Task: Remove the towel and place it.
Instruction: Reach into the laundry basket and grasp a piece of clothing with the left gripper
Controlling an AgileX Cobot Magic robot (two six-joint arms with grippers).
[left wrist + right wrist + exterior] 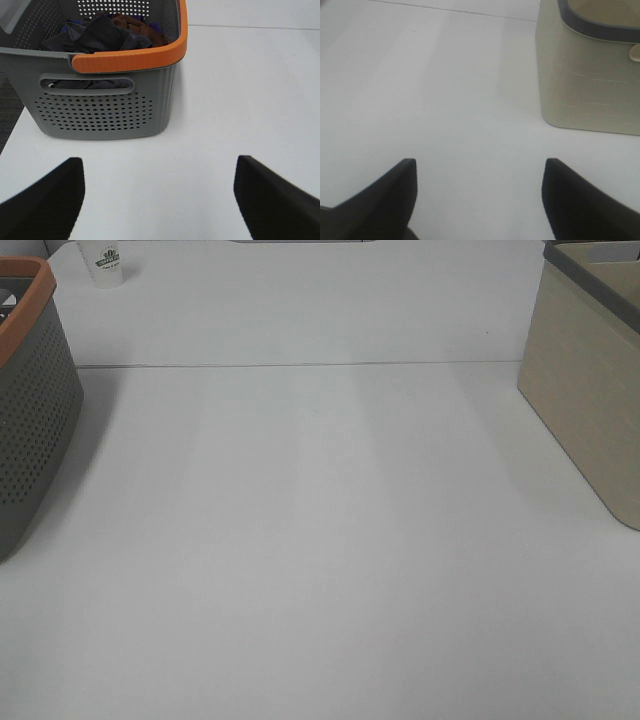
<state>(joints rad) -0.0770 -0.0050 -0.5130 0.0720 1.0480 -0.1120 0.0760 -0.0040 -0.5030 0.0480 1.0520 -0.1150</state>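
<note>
My left claw (pixel 159 199) and right claw (pixel 479 199) are both spread wide and empty, and the towel (pixel 97 34) is bunched up in the grey basket (pixel 100 112) behind its orange rim (pixel 130 57), touching a brown cloth (pixel 144 27), with a beige bin (pixel 585 75) near the right one.

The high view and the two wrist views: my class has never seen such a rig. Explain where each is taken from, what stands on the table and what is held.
This robot has two arms, each with a gripper and a wrist camera. The high camera looks down on the table: orange-rimmed grey basket left, beige basket right, paper cup behind; no arm shows. The left gripper, open and empty, faces the grey basket, where the dark towel lies among cloths. The right gripper, open and empty, faces the beige basket.
</note>
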